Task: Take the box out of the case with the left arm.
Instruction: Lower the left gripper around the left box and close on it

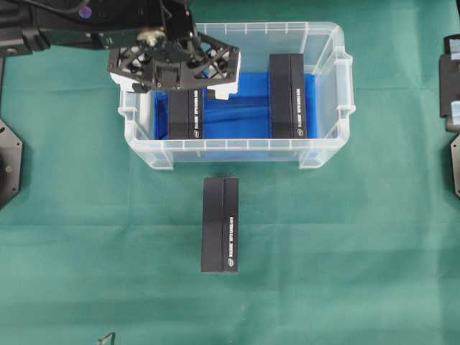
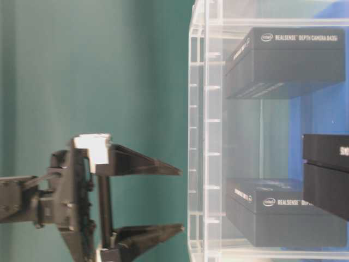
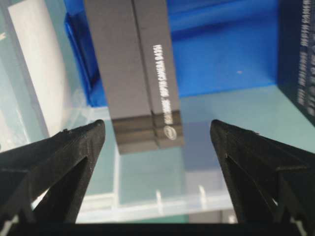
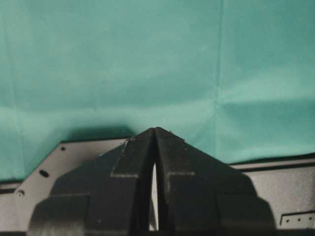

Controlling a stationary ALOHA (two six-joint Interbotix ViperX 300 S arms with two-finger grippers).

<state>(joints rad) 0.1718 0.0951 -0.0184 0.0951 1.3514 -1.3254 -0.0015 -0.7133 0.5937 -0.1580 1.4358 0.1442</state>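
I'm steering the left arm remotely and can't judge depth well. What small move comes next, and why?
Probably lower the left gripper straight down. Its jaws stand wide open either side of the nearer black rectangular cardboard box in the clear plastic case but touch nothing yet; closing now would likely miss.

Your left gripper [image 1: 175, 66] hides the far end of the left box [image 1: 187, 115] inside the case [image 1: 327, 154].
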